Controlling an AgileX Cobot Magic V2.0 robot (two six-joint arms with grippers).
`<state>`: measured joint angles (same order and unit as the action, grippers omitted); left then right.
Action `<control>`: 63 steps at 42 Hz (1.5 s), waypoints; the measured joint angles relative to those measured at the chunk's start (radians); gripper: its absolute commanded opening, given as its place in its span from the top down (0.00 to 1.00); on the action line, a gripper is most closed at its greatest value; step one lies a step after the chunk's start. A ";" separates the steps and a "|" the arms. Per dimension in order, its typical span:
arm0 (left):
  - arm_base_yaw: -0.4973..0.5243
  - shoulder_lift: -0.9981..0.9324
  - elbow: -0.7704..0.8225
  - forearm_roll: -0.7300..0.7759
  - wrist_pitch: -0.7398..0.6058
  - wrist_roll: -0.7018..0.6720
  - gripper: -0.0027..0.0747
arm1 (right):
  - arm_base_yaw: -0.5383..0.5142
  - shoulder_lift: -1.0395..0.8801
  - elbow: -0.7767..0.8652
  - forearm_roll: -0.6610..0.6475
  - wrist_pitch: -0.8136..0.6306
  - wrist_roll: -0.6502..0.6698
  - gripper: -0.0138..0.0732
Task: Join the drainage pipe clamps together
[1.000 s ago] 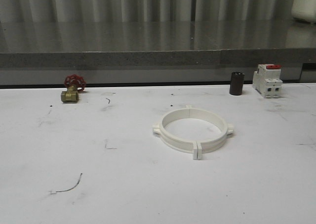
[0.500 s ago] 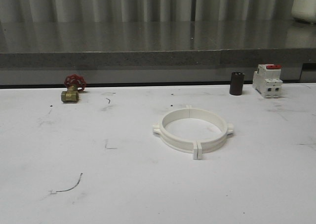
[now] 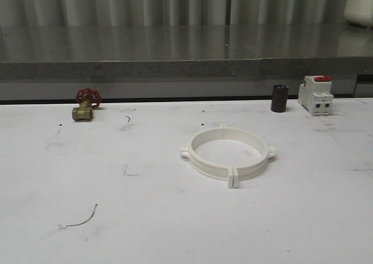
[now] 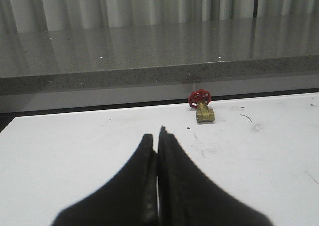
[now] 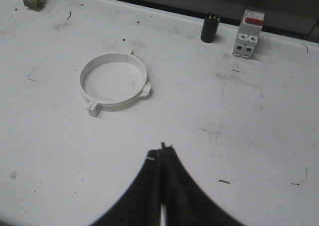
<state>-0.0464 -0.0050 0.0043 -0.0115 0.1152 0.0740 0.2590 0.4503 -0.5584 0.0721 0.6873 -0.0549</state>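
The two white drainage pipe clamps lie joined as one ring on the white table, right of centre, with tabs meeting at front and back. The same ring of drainage pipe clamps shows in the right wrist view, well ahead of my right gripper, which is shut and holds nothing. My left gripper is shut too, empty, hovering over bare table with the brass valve some way beyond its tips.
A brass valve with a red handwheel sits at the back left. A dark cylinder and a white switch with a red top stand at the back right. A grey ledge runs behind the table.
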 measured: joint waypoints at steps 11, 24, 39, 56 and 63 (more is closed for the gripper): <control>0.000 0.000 0.000 0.000 0.000 0.000 0.99 | -0.102 -0.180 0.184 0.000 -0.175 0.000 0.98; 0.000 0.000 0.000 0.000 0.000 0.000 0.99 | -0.193 -0.426 0.547 0.000 -0.624 0.000 0.98; 0.000 0.000 0.000 0.000 -0.002 0.000 0.99 | -0.193 -0.460 0.587 0.000 -0.646 0.000 0.98; 0.000 0.000 0.000 0.000 -0.002 0.000 0.99 | -0.193 -0.460 0.587 0.000 -0.645 -0.002 0.98; 0.000 0.000 0.000 0.000 -0.002 0.000 0.99 | -0.193 -0.462 0.587 -0.006 -0.645 0.048 0.98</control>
<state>-0.0464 -0.0050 0.0043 -0.0115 0.1128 0.0740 0.0658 -0.0118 0.0282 0.0666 0.0421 -0.0074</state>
